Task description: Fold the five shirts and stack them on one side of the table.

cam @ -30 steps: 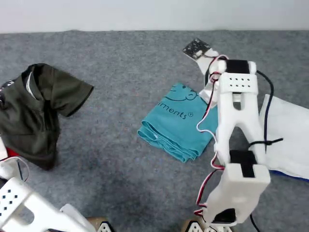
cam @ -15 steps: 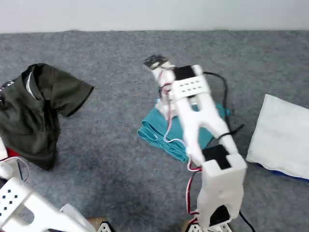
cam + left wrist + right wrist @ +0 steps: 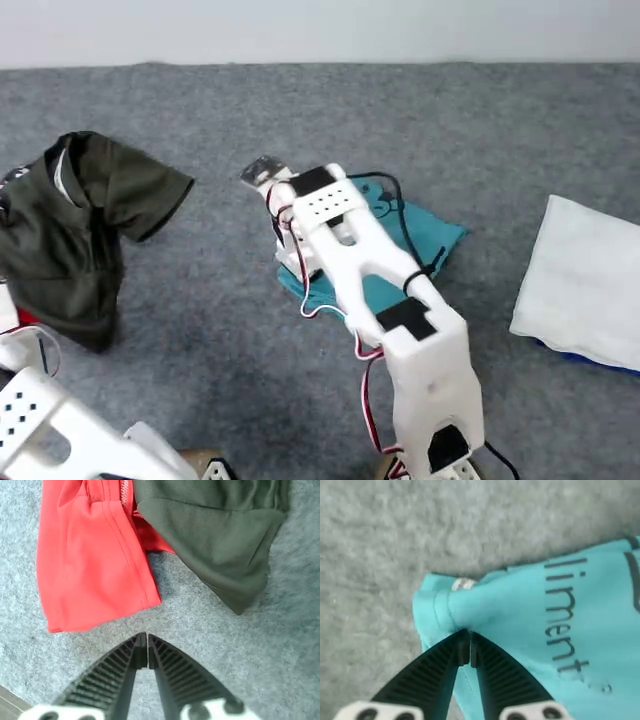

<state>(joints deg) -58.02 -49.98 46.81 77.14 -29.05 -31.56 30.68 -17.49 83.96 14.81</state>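
**Right claw closed on the corner of the teal shirt**

The teal shirt (image 3: 425, 238) lies folded near the middle of the table (image 3: 200, 340), a soft knit with dark print and layered hems at its corner. The right arm (image 3: 385, 300), white plastic with red and black wiring, stretches from the near edge diagonally across the shirt, wrist bent down. The right gripper (image 3: 469, 639) has its ribbed black jaws pressed together, tips resting on the shirt's folded corner; no cloth shows between them.

At the table's right side lies a white shirt (image 3: 585, 285), folded flat over a strip of blue cloth (image 3: 585, 360). At the left side an olive shirt (image 3: 80, 230) is heaped loosely, partly over a red shirt (image 3: 90, 560). The left gripper (image 3: 147, 652) hangs with its jaws closed over grey felt just beside both, holding nothing.
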